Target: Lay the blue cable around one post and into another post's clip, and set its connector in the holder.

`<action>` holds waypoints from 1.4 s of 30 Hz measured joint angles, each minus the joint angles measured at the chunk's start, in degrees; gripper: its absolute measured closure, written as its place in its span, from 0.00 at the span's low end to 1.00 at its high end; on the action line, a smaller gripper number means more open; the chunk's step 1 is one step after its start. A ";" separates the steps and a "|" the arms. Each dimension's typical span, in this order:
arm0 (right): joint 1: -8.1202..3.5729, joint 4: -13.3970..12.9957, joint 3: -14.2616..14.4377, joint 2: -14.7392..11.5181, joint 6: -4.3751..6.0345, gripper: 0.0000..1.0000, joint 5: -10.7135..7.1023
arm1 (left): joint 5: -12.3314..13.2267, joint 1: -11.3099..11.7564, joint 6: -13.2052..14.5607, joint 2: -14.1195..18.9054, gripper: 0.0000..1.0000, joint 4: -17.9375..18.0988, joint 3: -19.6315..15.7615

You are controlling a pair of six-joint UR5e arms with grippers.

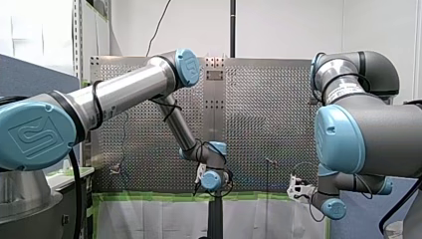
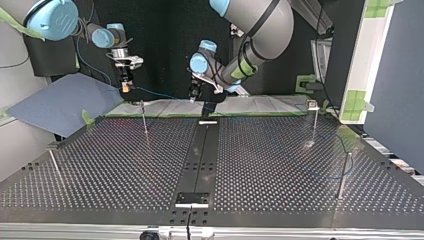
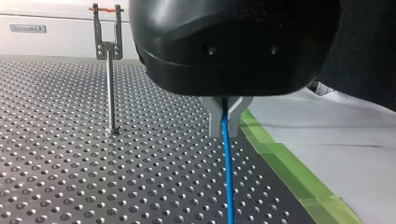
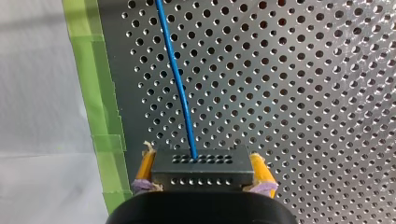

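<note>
My right gripper (image 4: 201, 161) squeezes the dark connector (image 4: 201, 171) between its yellow pads (image 4: 259, 168). The blue cable (image 4: 175, 70) comes out of the connector and runs ahead over the table (image 4: 303, 93), near the green tape (image 4: 100, 107). My left gripper (image 3: 225, 116) pinches the same cable, which hangs down below it. The cable seems to sag between the two grippers. A post (image 3: 110, 84) with a clip stands farther off.

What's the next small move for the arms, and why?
Probably carry my left gripper, shut on the blue cable, toward the clip-topped post. My right gripper holds the connector, and the cable between them touches no post.
</note>
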 joint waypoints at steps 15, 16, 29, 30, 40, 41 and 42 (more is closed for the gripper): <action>-0.89 0.09 -0.04 -0.01 0.00 1.00 0.67 | 2.05 -2.10 -1.36 -0.04 1.00 -0.60 0.66; -1.08 0.09 -0.04 -0.01 0.00 1.00 0.68 | 2.12 -2.33 -1.68 -0.04 1.00 -0.66 0.82; -3.63 0.28 -0.04 -0.07 0.10 1.00 0.62 | 2.16 -4.30 -6.73 -0.30 1.00 -0.89 3.87; -3.87 0.31 -0.04 -0.08 0.12 1.00 0.60 | 2.16 -4.32 -7.05 -0.56 1.00 -1.14 4.30; -6.19 0.37 -0.32 -0.12 0.51 1.00 0.07 | 2.47 -5.19 -7.94 -2.49 1.00 -4.10 7.72; -6.29 0.47 -0.49 -0.14 0.54 1.00 -0.02 | 2.51 -5.32 -8.04 -2.51 1.00 -4.25 7.99; -6.37 0.61 -0.68 -0.16 0.54 1.00 -0.13 | 2.59 -5.51 -8.24 -2.53 1.00 -4.39 8.36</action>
